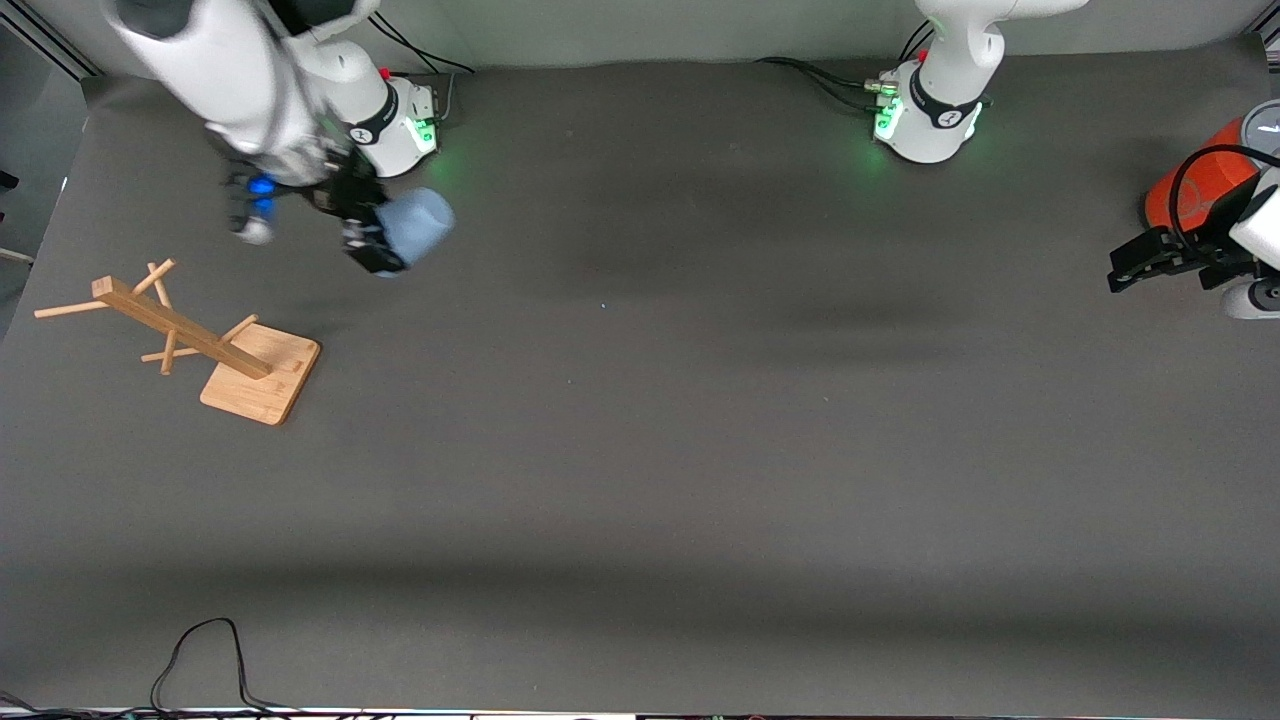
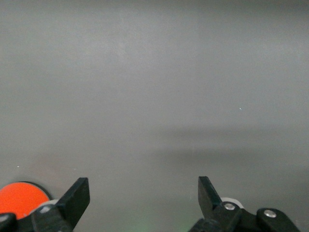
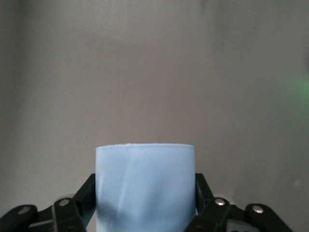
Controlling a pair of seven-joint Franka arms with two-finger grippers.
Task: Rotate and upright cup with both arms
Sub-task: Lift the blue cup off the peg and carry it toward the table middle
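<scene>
The pale-blue cup [image 1: 417,225] hangs in the air, tilted on its side, held by my right gripper [image 1: 368,240] over the table close to the right arm's base. In the right wrist view the cup [image 3: 145,186] fills the space between the black fingers [image 3: 86,198], which press on its two sides. My left gripper [image 1: 1135,268] waits over the table's edge at the left arm's end, open and empty. In the left wrist view its fingertips [image 2: 77,195] stand wide apart over bare grey table.
A wooden peg rack [image 1: 190,335] on a square base lies toward the right arm's end of the table. A large orange cylinder [image 1: 1200,185] with a grey top stands by the left gripper and shows in the left wrist view [image 2: 21,199]. A black cable [image 1: 205,655] loops at the near edge.
</scene>
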